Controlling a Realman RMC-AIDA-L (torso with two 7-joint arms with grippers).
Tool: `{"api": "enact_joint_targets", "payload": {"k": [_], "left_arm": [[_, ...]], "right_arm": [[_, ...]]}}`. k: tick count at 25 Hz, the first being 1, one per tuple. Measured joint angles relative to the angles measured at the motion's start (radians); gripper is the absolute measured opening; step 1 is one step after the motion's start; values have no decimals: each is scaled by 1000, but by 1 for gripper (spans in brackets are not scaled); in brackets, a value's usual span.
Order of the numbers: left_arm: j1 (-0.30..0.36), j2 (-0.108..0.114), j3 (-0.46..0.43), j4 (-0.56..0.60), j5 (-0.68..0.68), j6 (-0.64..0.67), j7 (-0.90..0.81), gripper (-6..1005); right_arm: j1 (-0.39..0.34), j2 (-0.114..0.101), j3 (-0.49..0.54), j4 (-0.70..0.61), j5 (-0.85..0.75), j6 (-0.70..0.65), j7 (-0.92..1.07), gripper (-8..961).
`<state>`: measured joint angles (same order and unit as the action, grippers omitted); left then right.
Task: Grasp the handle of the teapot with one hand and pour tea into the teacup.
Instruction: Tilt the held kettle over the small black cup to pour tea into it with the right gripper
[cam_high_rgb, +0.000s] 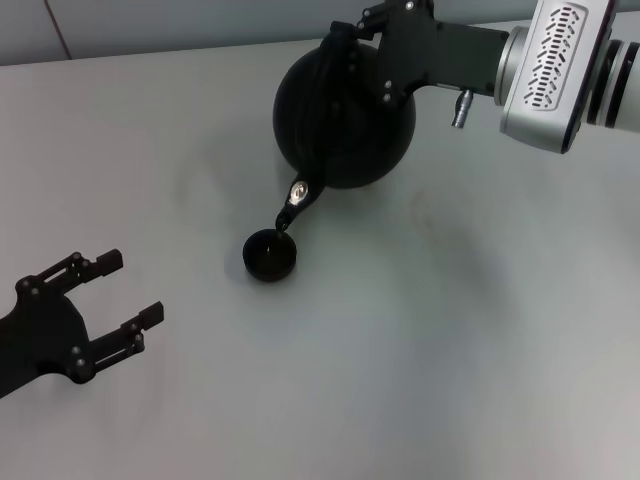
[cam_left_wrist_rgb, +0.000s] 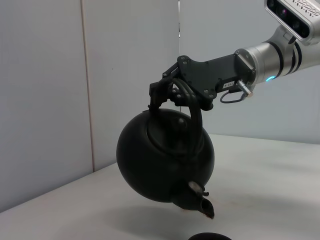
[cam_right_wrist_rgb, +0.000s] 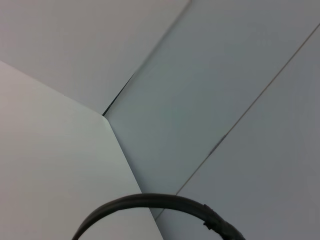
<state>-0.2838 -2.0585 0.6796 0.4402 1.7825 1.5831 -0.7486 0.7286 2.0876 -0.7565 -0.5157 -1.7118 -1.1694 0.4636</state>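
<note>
The large round black teapot (cam_high_rgb: 340, 120) hangs in the air, tilted with its short spout (cam_high_rgb: 292, 212) down over the tiny dark teacup (cam_high_rgb: 270, 254) on the table. My right gripper (cam_high_rgb: 365, 45) is shut on the arched handle (cam_left_wrist_rgb: 192, 107) at the pot's top. The left wrist view shows the pot (cam_left_wrist_rgb: 162, 162) tipped, its spout (cam_left_wrist_rgb: 202, 205) just above the cup's rim (cam_left_wrist_rgb: 210, 236). The handle's arc (cam_right_wrist_rgb: 150, 207) shows in the right wrist view. My left gripper (cam_high_rgb: 128, 290) is open and empty at the near left.
The pale grey table (cam_high_rgb: 480, 330) spreads all round the cup. A pale wall (cam_left_wrist_rgb: 50, 100) with panel seams stands behind the table's far edge (cam_high_rgb: 150, 52).
</note>
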Motion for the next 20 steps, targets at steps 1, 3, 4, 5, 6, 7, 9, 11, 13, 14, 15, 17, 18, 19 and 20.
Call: {"api": "enact_joint_targets", "payload": {"k": [1, 3, 4, 5, 6, 7, 9, 11, 13, 14, 15, 17, 18, 19, 20], "left_arm": [[-1, 0, 0, 0, 0, 0, 0, 750], [-2, 0, 0, 0, 0, 0, 0, 750], [-3, 0, 0, 0, 0, 0, 0, 750], [-3, 0, 0, 0, 0, 0, 0, 750], [-3, 0, 0, 0, -1, 0, 0, 750], [-3, 0, 0, 0, -2, 0, 0, 750], [-3, 0, 0, 0, -5, -1, 0, 750], [-3, 0, 0, 0, -5, -1, 0, 750], [-3, 0, 0, 0, -10, -1, 0, 750], [-3, 0, 0, 0, -10, -1, 0, 750], [-3, 0, 0, 0, -10, -1, 0, 750], [-3, 0, 0, 0, -10, -2, 0, 750], [-3, 0, 0, 0, -11, -2, 0, 750], [-3, 0, 0, 0, -11, -2, 0, 750], [-3, 0, 0, 0, -11, -2, 0, 750]], "right_arm": [[0, 0, 0, 0, 0, 0, -3, 87], [1, 0, 0, -1, 0, 1, -10, 86], [1, 0, 0, -1, 0, 1, -13, 86], [2, 0, 0, -1, 0, 1, -15, 86], [2, 0, -1, -1, 0, 1, -17, 86], [2, 0, -4, -1, 0, 1, -20, 86], [3, 0, -11, -2, 0, 2, -24, 85], [3, 0, -15, -3, 0, 6, -27, 84], [5, 0, -16, -3, 0, 8, -27, 83], [5, 0, -16, -3, 0, 8, -27, 82], [6, 0, -16, -3, 0, 8, -27, 84], [6, 0, -16, -3, 0, 8, -24, 87], [6, 0, -17, -3, 0, 8, -18, 89], [6, 0, -17, -3, 4, 8, -7, 91], [6, 0, -17, -3, 9, 8, 7, 93]]}}
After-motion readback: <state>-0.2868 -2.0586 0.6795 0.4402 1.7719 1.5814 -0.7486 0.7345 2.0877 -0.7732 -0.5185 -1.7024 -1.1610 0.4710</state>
